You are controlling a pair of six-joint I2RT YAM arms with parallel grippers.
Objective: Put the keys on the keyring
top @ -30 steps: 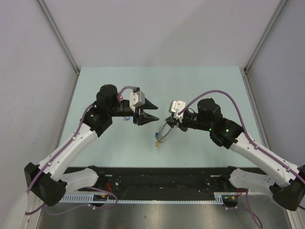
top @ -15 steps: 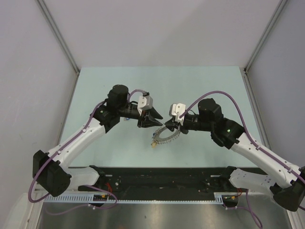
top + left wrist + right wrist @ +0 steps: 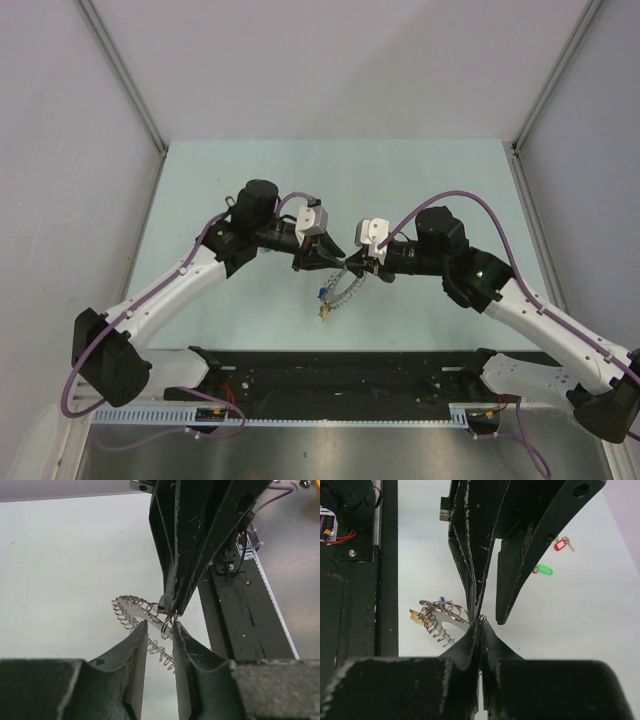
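Note:
The keyring [image 3: 340, 288] is a floppy silver coil hanging from my right gripper [image 3: 353, 264], which is shut on its upper end. In the right wrist view the coil [image 3: 436, 616] droops left of the pinched fingertips [image 3: 474, 630], with a yellow tag [image 3: 415, 616] and a blue tag [image 3: 441, 599] of keys on it. My left gripper [image 3: 336, 262] meets the right one tip to tip. Its jaws stand a narrow gap apart around a small wire loop [image 3: 167, 628] of the keyring, just below the right gripper's tips [image 3: 172, 609]. The left fingers [image 3: 138, 635] do not visibly clamp the loop.
A few loose keys lie on the pale green table behind the left gripper, with red, green and blue tags. The black base rail [image 3: 330, 372] runs along the near edge, and grey walls enclose the table.
My left arm has swung right until its tips reach the right gripper, and its jaws have narrowed. The right arm stays put; the hanging keyring has swayed.

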